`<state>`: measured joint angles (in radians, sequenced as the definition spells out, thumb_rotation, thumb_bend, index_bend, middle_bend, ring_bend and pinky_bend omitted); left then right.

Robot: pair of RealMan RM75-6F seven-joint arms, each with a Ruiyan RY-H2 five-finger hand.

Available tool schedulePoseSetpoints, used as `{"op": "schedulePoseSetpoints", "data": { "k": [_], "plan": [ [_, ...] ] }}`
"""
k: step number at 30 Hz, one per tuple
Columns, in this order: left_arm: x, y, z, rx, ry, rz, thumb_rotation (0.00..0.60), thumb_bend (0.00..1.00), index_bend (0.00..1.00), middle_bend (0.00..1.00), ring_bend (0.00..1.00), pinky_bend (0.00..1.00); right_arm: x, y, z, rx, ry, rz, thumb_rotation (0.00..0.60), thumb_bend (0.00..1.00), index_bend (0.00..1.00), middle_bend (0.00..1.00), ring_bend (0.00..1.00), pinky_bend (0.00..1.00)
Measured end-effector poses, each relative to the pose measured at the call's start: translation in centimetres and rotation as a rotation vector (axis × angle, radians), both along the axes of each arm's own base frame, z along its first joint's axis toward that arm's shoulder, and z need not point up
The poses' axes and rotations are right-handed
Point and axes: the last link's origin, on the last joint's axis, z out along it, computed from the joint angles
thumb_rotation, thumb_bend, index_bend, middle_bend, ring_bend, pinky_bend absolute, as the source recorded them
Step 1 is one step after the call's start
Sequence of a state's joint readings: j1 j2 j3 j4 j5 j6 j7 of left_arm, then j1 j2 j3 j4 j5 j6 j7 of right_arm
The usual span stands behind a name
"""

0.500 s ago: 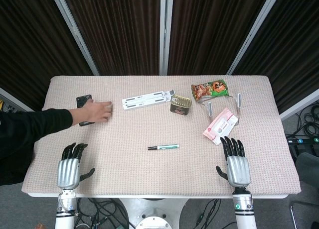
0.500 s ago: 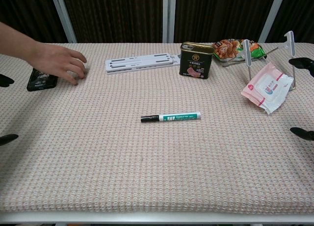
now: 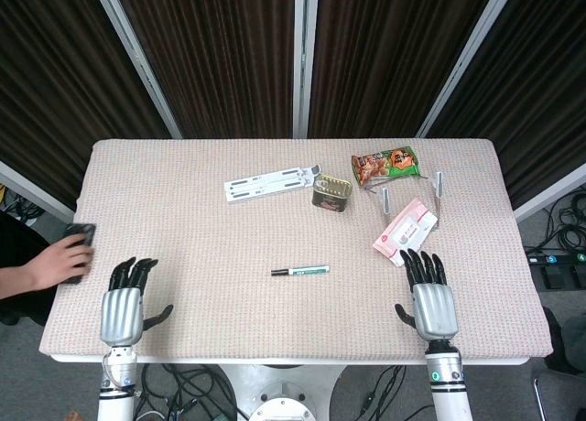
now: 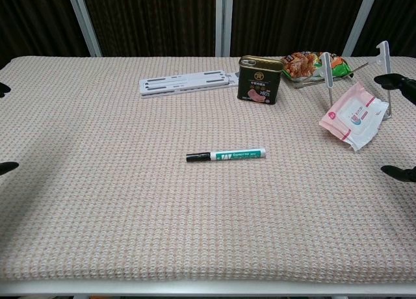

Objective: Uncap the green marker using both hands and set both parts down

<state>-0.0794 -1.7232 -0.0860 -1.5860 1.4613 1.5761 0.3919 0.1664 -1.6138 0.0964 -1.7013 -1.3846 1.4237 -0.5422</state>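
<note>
The green marker (image 3: 299, 271) lies flat near the middle of the table, its black cap end pointing left; in the chest view the marker (image 4: 226, 156) is in the centre. My left hand (image 3: 125, 303) hovers at the front left corner, fingers spread, holding nothing. My right hand (image 3: 430, 295) hovers at the front right, fingers spread and empty. Both hands are far from the marker. In the chest view only dark fingertips (image 4: 398, 173) show at the frame edges.
A white flat stand (image 3: 272, 183), a tin can (image 3: 331, 193), a snack bag (image 3: 385, 164), a metal rack (image 3: 412, 194) and a pink wipes pack (image 3: 408, 231) stand at the back and right. A person's hand holds a dark phone (image 3: 81, 244) at the left edge.
The person's hand has drawn the dark phone from the back left of the table to the left edge. My hands and the marker have barely moved.
</note>
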Motion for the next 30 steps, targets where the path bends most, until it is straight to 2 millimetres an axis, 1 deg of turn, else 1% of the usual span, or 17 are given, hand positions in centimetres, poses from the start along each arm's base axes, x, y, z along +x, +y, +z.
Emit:
{"op": "schedulePoseSetpoints", "data": {
  "k": [2, 3, 5, 6, 8, 9, 10, 12, 14, 15, 18, 23, 26, 30],
  "plan": [
    [0.1, 0.3, 0.2, -0.005, -0.005, -0.003, 0.600, 0.00, 0.20, 0.20, 0.11, 0.13, 0.7, -0.5, 0.0, 0.018, 0.015, 0.013, 0.600, 0.08, 0.02, 0.12, 0.01, 0.01],
    [0.1, 0.4, 0.2, -0.007, -0.007, -0.007, 0.600, 0.00, 0.20, 0.20, 0.11, 0.13, 1.2, -1.0, 0.1, 0.027, 0.027, 0.028, 0.600, 0.08, 0.05, 0.15, 0.03, 0.04],
    [0.2, 0.6, 0.2, -0.009, -0.014, -0.012, 0.600, 0.00, 0.20, 0.20, 0.11, 0.13, 2.2, -1.8, 0.1, 0.037, 0.046, 0.057, 0.600, 0.08, 0.10, 0.20, 0.10, 0.15],
    [0.3, 0.6, 0.2, -0.012, -0.017, -0.014, 0.600, 0.00, 0.20, 0.20, 0.11, 0.13, 3.1, -2.6, 0.0, 0.045, 0.064, 0.083, 0.600, 0.08, 0.13, 0.24, 0.15, 0.23],
    [0.3, 0.5, 0.0, -0.019, -0.015, -0.018, 0.600, 0.00, 0.20, 0.20, 0.11, 0.13, 4.2, -3.4, -0.2, 0.055, 0.082, 0.115, 0.600, 0.10, 0.20, 0.32, 0.24, 0.35],
    [0.3, 0.5, 0.0, -0.022, -0.013, -0.018, 0.600, 0.00, 0.20, 0.20, 0.11, 0.13, 4.9, -4.0, -0.4, 0.064, 0.091, 0.134, 0.600, 0.11, 0.24, 0.35, 0.27, 0.39],
    [0.3, 0.4, 0.0, -0.024, -0.014, -0.017, 0.600, 0.00, 0.20, 0.20, 0.11, 0.13, 6.1, -4.8, -0.9, 0.083, 0.109, 0.162, 0.600, 0.11, 0.27, 0.36, 0.29, 0.42],
    [0.3, 0.4, 0.1, -0.026, -0.020, -0.014, 0.600, 0.00, 0.20, 0.20, 0.11, 0.13, 7.3, -5.8, -1.7, 0.110, 0.130, 0.184, 0.600, 0.13, 0.33, 0.39, 0.34, 0.46],
    [0.4, 0.3, 0.3, -0.024, -0.025, -0.012, 0.600, 0.00, 0.20, 0.20, 0.11, 0.13, 8.5, -6.7, -2.5, 0.138, 0.151, 0.199, 0.600, 0.14, 0.36, 0.42, 0.40, 0.51],
    [0.4, 0.3, 0.5, -0.022, -0.027, -0.012, 0.600, 0.00, 0.20, 0.20, 0.11, 0.13, 9.3, -7.3, -3.1, 0.155, 0.166, 0.205, 0.600, 0.14, 0.37, 0.43, 0.44, 0.55],
    [0.4, 0.2, 0.9, -0.020, -0.031, -0.011, 0.600, 0.00, 0.20, 0.20, 0.11, 0.13, 10.8, -8.5, -4.6, 0.198, 0.213, 0.213, 0.600, 0.14, 0.37, 0.41, 0.50, 0.65],
    [0.5, 0.3, 0.9, -0.033, -0.042, -0.009, 0.600, 0.00, 0.20, 0.20, 0.11, 0.13, 13.1, -9.8, -7.4, 0.260, 0.302, 0.232, 0.600, 0.15, 0.38, 0.40, 0.56, 0.72],
    [0.6, 0.4, 0.6, -0.042, -0.046, -0.009, 0.600, 0.00, 0.20, 0.20, 0.11, 0.13, 13.7, -10.0, -8.7, 0.280, 0.332, 0.234, 0.600, 0.15, 0.41, 0.40, 0.61, 0.77],
    [0.6, 0.7, 0.4, -0.051, -0.049, -0.007, 0.600, 0.00, 0.20, 0.20, 0.11, 0.13, 14.0, -10.0, -9.6, 0.289, 0.375, 0.225, 0.600, 0.15, 0.44, 0.42, 0.63, 0.79]
  ]
}}
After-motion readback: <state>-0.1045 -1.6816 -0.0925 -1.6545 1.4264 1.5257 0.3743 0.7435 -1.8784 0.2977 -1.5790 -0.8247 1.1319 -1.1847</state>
